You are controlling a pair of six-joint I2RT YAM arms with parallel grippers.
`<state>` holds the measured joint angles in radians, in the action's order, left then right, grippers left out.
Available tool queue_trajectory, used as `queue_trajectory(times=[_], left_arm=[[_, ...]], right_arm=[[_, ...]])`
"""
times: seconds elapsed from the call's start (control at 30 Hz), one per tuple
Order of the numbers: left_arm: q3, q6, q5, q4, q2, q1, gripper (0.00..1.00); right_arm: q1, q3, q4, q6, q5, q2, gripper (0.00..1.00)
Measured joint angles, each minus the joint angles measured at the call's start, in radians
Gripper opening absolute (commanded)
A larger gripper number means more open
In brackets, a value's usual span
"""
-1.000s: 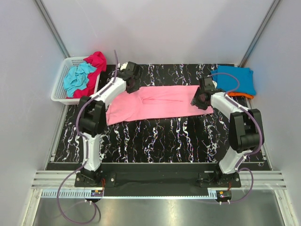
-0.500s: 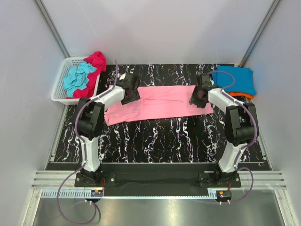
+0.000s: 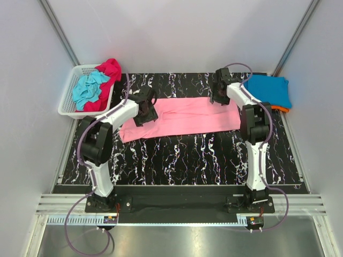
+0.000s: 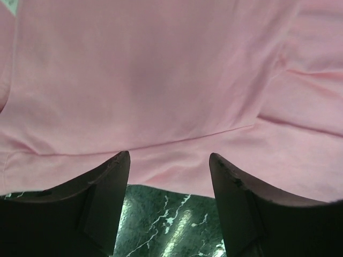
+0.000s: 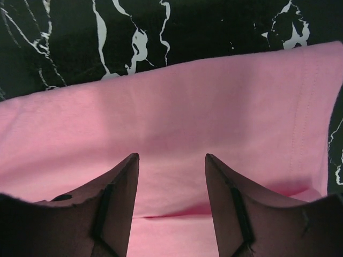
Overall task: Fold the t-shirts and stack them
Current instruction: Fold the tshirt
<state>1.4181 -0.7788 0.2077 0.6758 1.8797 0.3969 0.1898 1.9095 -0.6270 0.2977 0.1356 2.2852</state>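
Note:
A light pink t-shirt (image 3: 182, 116) lies flat as a long folded strip across the black marbled table. My left gripper (image 3: 146, 113) hangs open over its left part; in the left wrist view the gripper (image 4: 169, 159) has only pink cloth (image 4: 161, 80) and table beneath it. Open too, my right gripper (image 3: 217, 97) is at the strip's far right edge, and the right wrist view shows the gripper (image 5: 171, 157) above the pink t-shirt (image 5: 171, 123). A folded blue t-shirt (image 3: 268, 90) rests on an orange one (image 3: 278, 108) at the far right.
At the far left stands a white slatted basket (image 3: 68, 104) holding a crumpled teal t-shirt (image 3: 88, 89) and a magenta one (image 3: 110, 69). Grey walls close in the table (image 3: 182, 160) on three sides.
My left gripper has opened, letting go of the pink shirt's far left part, and come nearer over the cloth. The right gripper has moved toward the far edge and opened a little wider.

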Motion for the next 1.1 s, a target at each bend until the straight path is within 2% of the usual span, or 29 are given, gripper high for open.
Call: queue_trajectory(times=[0.2,0.4,0.87,1.1], left_arm=[[0.061,-0.043,0.005,0.129,0.089,-0.006,0.66],[0.203,-0.076,0.003,0.222,0.222,-0.031,0.66],[0.484,-0.12,-0.035,0.343,0.406,-0.139,0.69],[0.712,-0.132,-0.058,0.375,0.541,-0.159,0.7]], right_arm=[[-0.008,0.023,-0.067,-0.051,-0.018,0.049,0.61],[-0.02,0.0,-0.063,-0.047,-0.054,0.046,0.61],[-0.019,-0.343,-0.027,0.015,-0.052,-0.171,0.6],[0.024,-0.554,-0.031,0.054,-0.061,-0.317,0.59]])
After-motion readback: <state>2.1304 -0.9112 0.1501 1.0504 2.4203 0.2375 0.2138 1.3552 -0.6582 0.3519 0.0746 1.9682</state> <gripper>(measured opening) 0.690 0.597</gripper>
